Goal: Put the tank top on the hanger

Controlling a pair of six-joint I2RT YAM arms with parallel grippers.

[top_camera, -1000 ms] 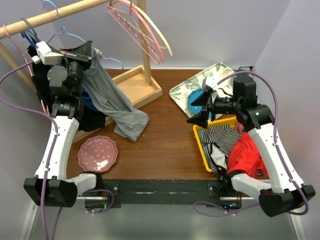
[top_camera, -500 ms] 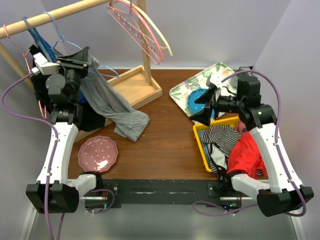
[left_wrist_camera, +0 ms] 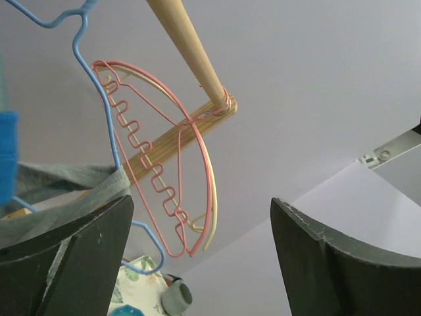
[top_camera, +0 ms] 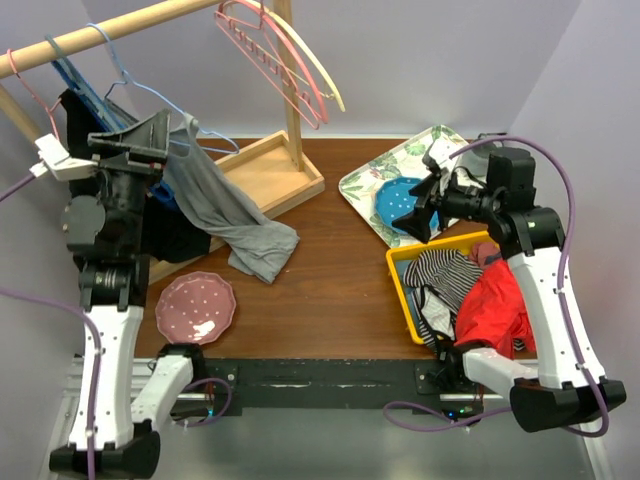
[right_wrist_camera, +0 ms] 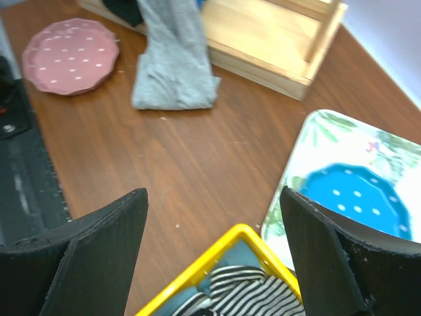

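Tank top (left_wrist_camera: pixel 59 187) hangs just beside the spread left gripper (left_wrist_camera: pixel 200 199).

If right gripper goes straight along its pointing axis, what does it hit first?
Probably the tank top: the right gripper, open, points more across the table than down, toward the hanging grey cloth. Nothing else shows in that line.

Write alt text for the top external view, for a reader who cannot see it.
A grey tank top drapes from a thin pale-blue hanger on a wooden rail down to the table, the open left gripper beside its upper end. The open right gripper hovers over a floral tray, next to a yellow basket of clothes.
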